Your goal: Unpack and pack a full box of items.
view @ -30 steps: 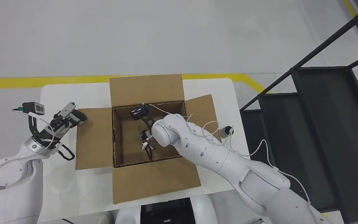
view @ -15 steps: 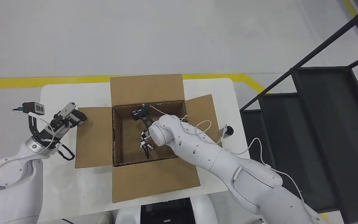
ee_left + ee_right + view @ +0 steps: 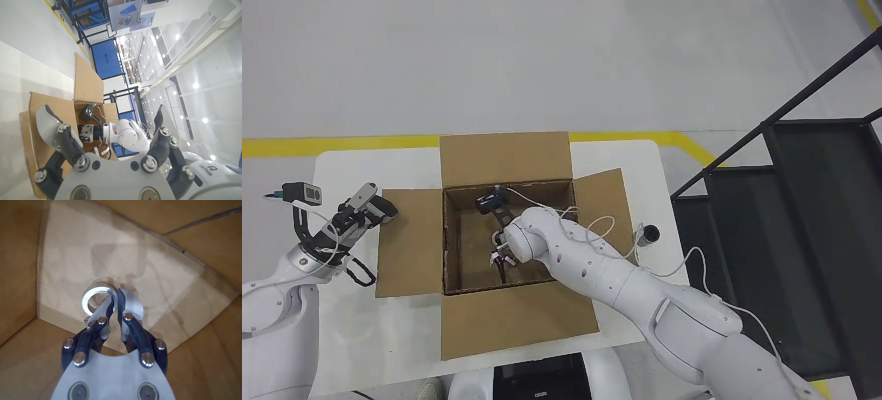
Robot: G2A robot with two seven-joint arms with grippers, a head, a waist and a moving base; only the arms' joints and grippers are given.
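Metal-looking, stiff and probably slick: the right gripper point(image 3: 115, 298) pinches the ring point(image 3: 86, 298) by its wall, one finger through the hole, a sound hold, low inside the box point(image 3: 75, 247). Farther off, the left gripper point(image 3: 102, 111) hangs wide open, empty.
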